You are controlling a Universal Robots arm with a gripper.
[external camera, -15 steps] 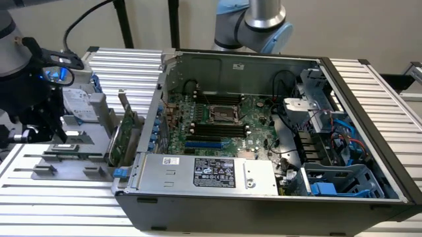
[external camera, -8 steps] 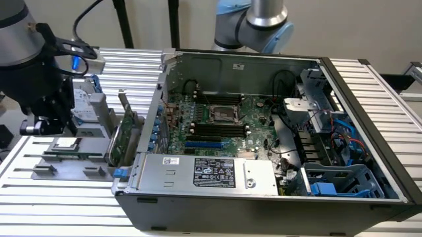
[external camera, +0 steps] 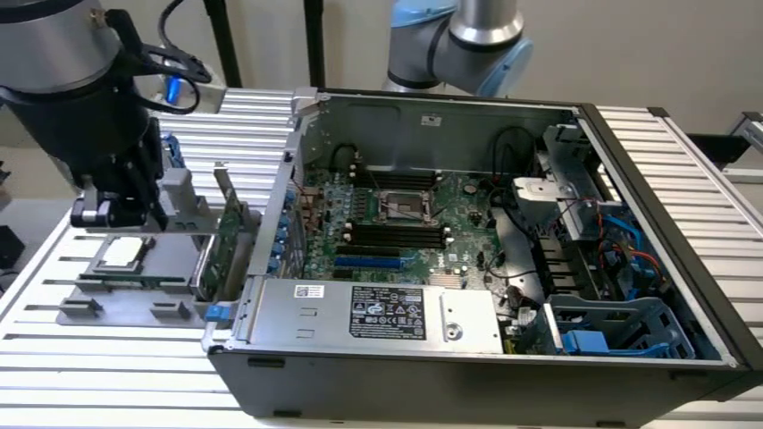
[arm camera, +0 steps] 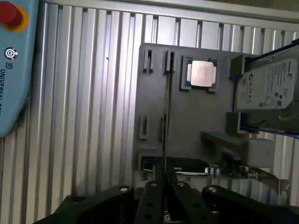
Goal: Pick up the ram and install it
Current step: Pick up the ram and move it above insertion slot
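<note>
- Ram (arm camera: 165,107): at gray tray (arm camera: 196,116), thin edge up, in line with middle of my gripper (arm camera: 164,183).
- My gripper: over tray, on exterior view's left of case (external camera: 667,170). Open, together or clamped: cannot tell. Contact with ram: cannot tell.
- Tray holds: CPU (arm camera: 202,73); hard drive (arm camera: 266,84) on blue rails; upright expansion card (external camera: 227,241).
- Case, open side up, holds: motherboard (external camera: 459,201); black memory slots (external camera: 394,237); power supply (external camera: 381,313).
</note>
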